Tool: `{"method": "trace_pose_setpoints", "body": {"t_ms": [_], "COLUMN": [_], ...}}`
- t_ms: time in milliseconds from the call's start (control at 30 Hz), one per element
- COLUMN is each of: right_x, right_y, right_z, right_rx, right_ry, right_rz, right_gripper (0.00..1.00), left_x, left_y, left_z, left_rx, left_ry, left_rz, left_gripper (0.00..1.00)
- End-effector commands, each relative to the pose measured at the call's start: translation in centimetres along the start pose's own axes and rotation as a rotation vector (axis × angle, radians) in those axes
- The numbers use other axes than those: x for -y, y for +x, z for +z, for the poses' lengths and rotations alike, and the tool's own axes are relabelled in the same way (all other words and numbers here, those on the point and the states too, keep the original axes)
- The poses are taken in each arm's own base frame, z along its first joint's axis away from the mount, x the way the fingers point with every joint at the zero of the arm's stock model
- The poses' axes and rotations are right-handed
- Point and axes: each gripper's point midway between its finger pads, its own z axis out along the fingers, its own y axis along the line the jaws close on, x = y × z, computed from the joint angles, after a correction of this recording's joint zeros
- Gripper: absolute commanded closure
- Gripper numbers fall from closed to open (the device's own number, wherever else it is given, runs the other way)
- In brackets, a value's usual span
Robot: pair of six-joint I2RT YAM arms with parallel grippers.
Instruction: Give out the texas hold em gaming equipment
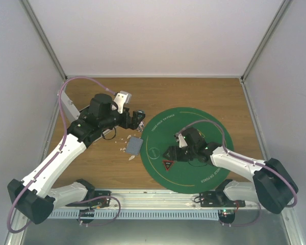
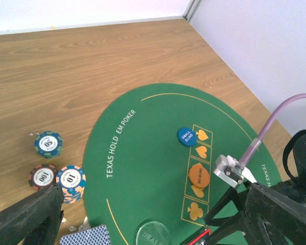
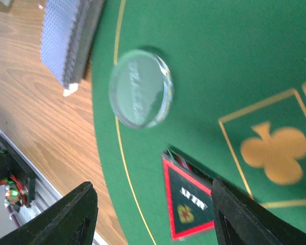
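Observation:
The grey-blue-backed deck (image 1: 134, 146) lies on the wood at the green mat's left edge; it also shows in the left wrist view (image 2: 86, 237) and the right wrist view (image 3: 66, 41). Three striped chips (image 2: 48, 144) (image 2: 43, 176) (image 2: 71, 180) sit on the wood left of the mat. A blue token (image 2: 186, 136) and an orange token (image 2: 199, 175) lie on the mat's suit boxes. The red-triangle token (image 3: 191, 204) (image 1: 168, 165) lies on the mat below the open fingers of my right gripper (image 3: 153, 186) (image 1: 169, 153). My left gripper (image 2: 153, 194) (image 1: 138, 118) is open and empty above the wood just left of the mat.
The round green felt mat (image 1: 214, 138) covers the middle right of the wooden table. A clear dealer disc (image 3: 140, 88) (image 2: 153, 235) lies on the mat near the deck. Small white scraps (image 1: 123, 149) lie on the wood beside the deck. Walls close in all round.

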Motion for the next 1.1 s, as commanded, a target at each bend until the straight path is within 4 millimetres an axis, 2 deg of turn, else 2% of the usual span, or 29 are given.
{"method": "trace_pose_setpoints", "body": {"t_ms": [0,167,267,533,867,1067], "right_x": [2.3,2.5,2.5,0.9,0.2,-0.2], "right_y": [3.4,6.2,6.9,4.9,4.3,2.9], "right_z": [-0.7,-1.2,-1.0,0.1,1.5,1.7], "right_rx": [-0.068,-0.113,-0.124,-0.079,-0.117,-0.104], "right_ry": [0.067,0.004,-0.022,-0.102,-0.136,-0.104], "right_rz": [0.073,0.102,0.118,0.110,0.082,0.055], "right_gripper": [0.38,0.37,0.37,0.37,0.37,0.37], "left_x": [0.6,0.3,0.1,0.1,-0.2,-0.2], "left_y": [-0.8,-0.6,-0.4,-0.4,-0.7,-0.7], "left_z": [-0.2,-0.1,0.0,0.1,-0.3,-0.3], "left_rx": [0.041,0.039,0.039,0.036,0.048,0.050], "left_ry": [0.025,0.013,0.005,0.008,-0.018,-0.018], "left_rz": [0.005,-0.010,-0.021,-0.028,-0.036,-0.041], "left_gripper": [0.02,0.02,0.02,0.02,0.02,0.02]}}
